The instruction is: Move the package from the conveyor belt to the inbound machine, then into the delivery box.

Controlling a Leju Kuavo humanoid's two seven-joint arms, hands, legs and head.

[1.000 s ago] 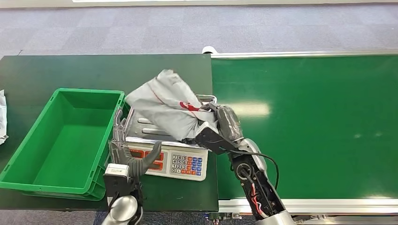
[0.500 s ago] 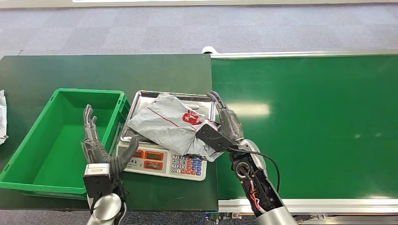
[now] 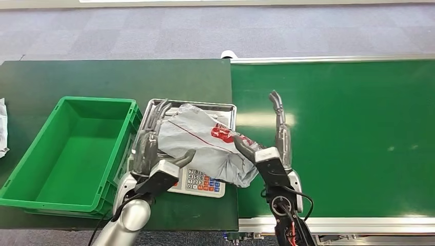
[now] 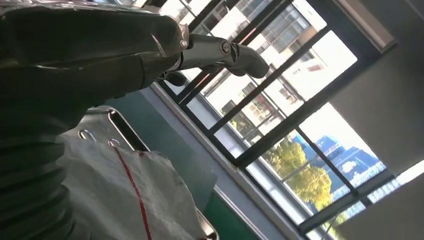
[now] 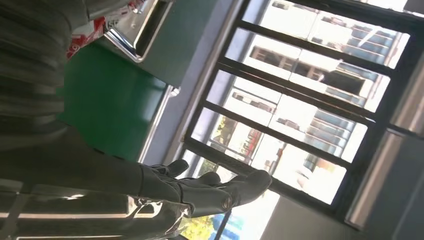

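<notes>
Left hand found at the near-left edge of the package, fingers laid up along that edge and thumb held out above the near side; touching, but whether grasping or merely cupping could not be told. Right hand lifted just beside the package's right end, fingers spread and pointing up, holding nothing; thumb very near the red-printed corner, contact uncertain. Package, a grey crinkled bag with a red line and a red label, lying flat on the steel tray of the scale, its near-right corner draped over the tray edge, past the keypad and toward the conveyor belt. Long axis judged to run from the far-left of the tray to the near-right, label end pointing toward the belt and the robot's right side. Step judged: package set on the weighing machine, belt-to-machine leg done, transfer to the green box not yet done. Next move judged to need a firm hold by the left hand on the near-left edge, then a lift over the box's right wall, which stands just beside the scale. Soft bag likely to sag and drag on that rim.
</notes>
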